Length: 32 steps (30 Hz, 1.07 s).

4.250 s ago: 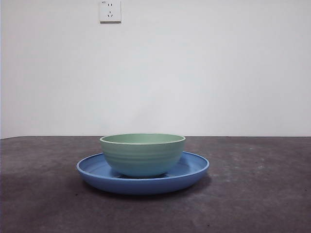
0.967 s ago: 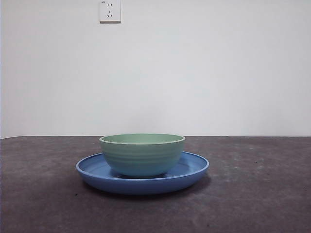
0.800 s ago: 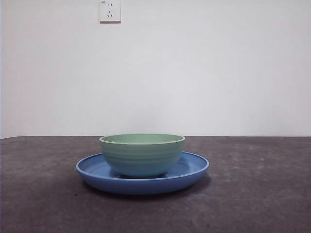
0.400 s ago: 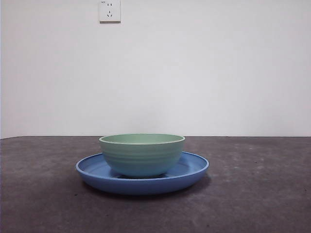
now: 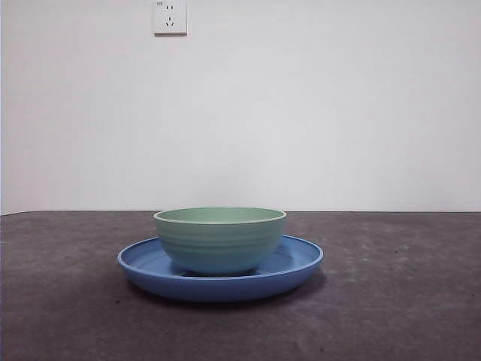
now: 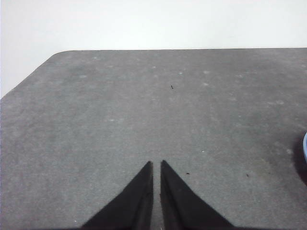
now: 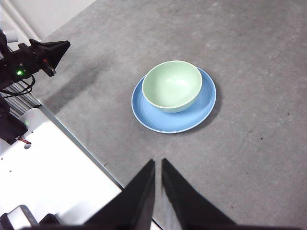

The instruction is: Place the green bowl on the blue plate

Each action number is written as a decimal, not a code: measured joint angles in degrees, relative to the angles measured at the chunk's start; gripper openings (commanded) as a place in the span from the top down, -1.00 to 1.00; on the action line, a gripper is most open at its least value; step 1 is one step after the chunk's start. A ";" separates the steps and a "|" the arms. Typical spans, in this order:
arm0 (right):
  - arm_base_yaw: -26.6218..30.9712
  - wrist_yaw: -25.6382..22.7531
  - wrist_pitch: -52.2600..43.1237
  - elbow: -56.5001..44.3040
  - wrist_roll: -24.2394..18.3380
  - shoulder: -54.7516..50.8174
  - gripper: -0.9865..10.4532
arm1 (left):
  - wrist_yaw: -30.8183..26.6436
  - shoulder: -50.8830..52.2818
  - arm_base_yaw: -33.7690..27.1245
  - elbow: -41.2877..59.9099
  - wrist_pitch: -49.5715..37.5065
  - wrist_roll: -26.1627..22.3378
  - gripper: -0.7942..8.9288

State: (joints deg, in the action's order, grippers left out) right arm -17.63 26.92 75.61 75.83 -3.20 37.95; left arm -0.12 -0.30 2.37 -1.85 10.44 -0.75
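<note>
One pale mint-green ridged round bowl (image 5: 220,239) is seen standing upright inside the wide, shallow, glossy blue round plate (image 5: 150,265), off-centre within its rim. The plate is carried by the dark grey speckled bench (image 5: 391,301), well away from the bench's edges. A white wall socket (image 5: 170,16) is fixed high on the wall behind. The left hand (image 6: 156,165) is held over bare bench, its jaws together. The right hand (image 7: 158,163) is held high above the near bench edge, jaws likewise together, nothing gripped.
</note>
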 measured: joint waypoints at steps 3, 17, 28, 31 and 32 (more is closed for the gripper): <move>0.00 0.00 0.00 0.00 0.00 0.00 0.79 | 0.00 0.00 0.00 0.00 0.00 -0.02 0.79; 0.00 0.00 0.00 0.00 0.00 0.00 0.79 | 0.00 0.00 0.00 0.00 0.00 -0.02 0.79; 0.00 0.00 0.00 0.00 0.00 0.00 0.79 | 0.00 0.00 0.00 0.00 0.00 -0.02 0.79; 0.42 0.00 0.00 0.00 0.00 0.00 0.79 | 0.00 0.00 0.00 0.00 0.00 -0.02 0.79; 1.05 0.00 0.00 0.00 0.00 -0.04 0.79 | 0.00 0.00 0.00 0.00 0.00 -0.02 0.79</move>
State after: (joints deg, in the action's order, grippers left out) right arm -16.58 26.92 75.61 75.83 -3.20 37.91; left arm -0.12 -0.30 2.37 -1.85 10.44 -0.78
